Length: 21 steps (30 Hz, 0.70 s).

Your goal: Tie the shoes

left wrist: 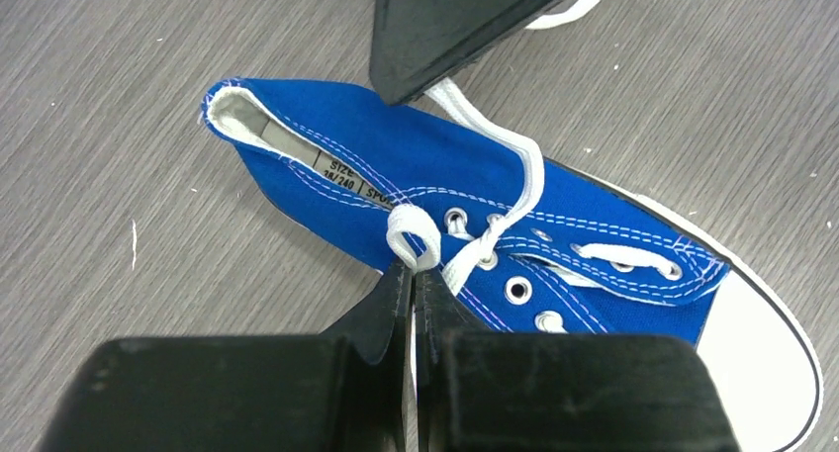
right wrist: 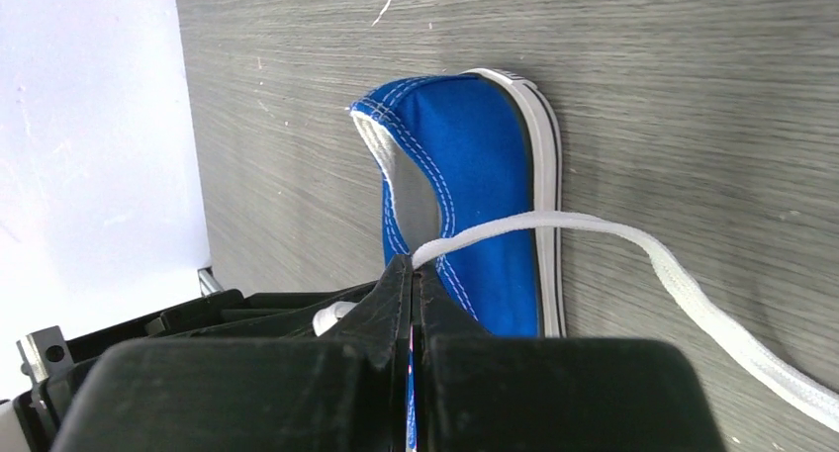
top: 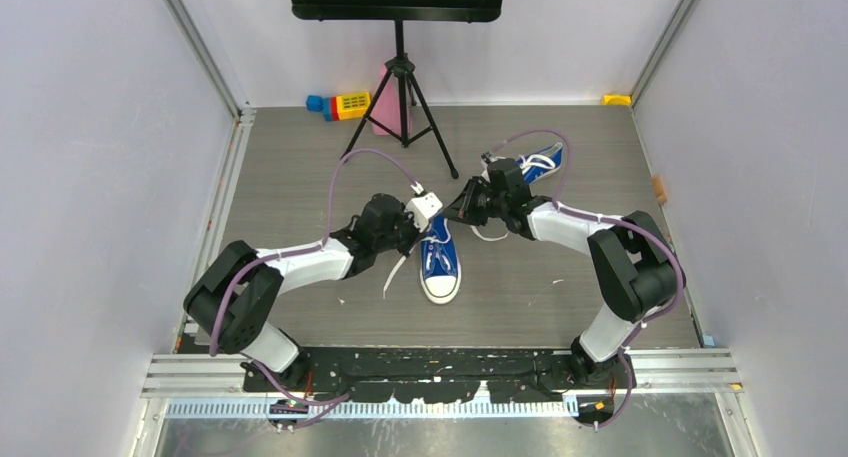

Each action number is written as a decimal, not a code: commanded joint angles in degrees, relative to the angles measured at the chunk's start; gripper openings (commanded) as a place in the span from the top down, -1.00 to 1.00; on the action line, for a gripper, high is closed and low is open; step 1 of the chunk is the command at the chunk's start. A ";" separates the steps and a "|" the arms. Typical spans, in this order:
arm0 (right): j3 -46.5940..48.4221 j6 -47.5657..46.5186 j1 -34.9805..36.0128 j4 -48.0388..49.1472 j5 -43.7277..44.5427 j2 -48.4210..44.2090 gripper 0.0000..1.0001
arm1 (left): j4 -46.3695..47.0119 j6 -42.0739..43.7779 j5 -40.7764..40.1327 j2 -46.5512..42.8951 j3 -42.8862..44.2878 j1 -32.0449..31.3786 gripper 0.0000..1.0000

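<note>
One blue shoe [top: 440, 267] lies mid-table, white toe cap toward the arms; it also shows in the left wrist view [left wrist: 416, 165] and heel-first in the right wrist view [right wrist: 475, 175]. My left gripper [left wrist: 414, 269] is shut on a small loop of white lace [left wrist: 411, 236] by the top eyelets. My right gripper [right wrist: 414, 269] is shut on the other lace strand [right wrist: 514, 229], just above the shoe's heel opening. Both grippers meet over the shoe's rear: the left gripper [top: 428, 222] and the right gripper [top: 452, 214]. The second shoe [top: 540, 162] lies behind the right arm.
A black tripod stand [top: 400, 77] stands at the back centre, with coloured toy blocks [top: 340, 105] and a pink object [top: 383, 107] beside it. A yellow piece [top: 617, 99] sits in the far right corner. Loose lace [right wrist: 712, 314] trails on the table. Walls close both sides.
</note>
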 commanded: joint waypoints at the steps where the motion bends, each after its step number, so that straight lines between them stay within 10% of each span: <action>1: 2.52 1.52 -0.22 5.99 -4.65 0.90 0.94 | -2.09 4.87 -0.40 -1.38 2.78 -0.33 1.00; 14: 2.98 3.65 0.27 10.77 -7.96 3.30 0.83 | -8.09 8.94 -0.17 0.78 8.21 -2.51 1.00; 21: 0.22 3.07 0.27 9.81 -4.73 0.91 0.18 | -9.17 8.87 -1.69 0.97 8.73 -2.62 1.00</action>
